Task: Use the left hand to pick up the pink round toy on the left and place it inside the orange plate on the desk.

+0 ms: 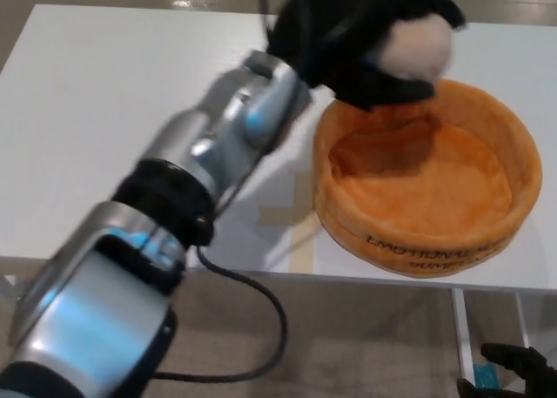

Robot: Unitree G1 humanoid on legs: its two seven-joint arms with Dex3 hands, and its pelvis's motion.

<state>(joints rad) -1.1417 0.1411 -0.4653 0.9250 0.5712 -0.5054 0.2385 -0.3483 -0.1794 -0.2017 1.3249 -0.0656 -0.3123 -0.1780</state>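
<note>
My left hand [361, 37] is raised high and close to the camera, shut on the pink round toy [411, 48], which shows between the black fingers. Hand and toy hang over the far left part of the orange plate [418, 237], a soft round bowl with raised walls on the white desk [104, 111]. My silver left forearm [218, 145] stretches from the lower left up to the hand. It hides part of the plate's far rim. My right hand [513, 372] shows only as dark fingers below the desk edge at the bottom right.
A cross of tan tape [291, 217] lies on the desk just left of the plate. A black cable [252, 302] loops from the forearm below the front edge. The desk's front edge runs close under the plate.
</note>
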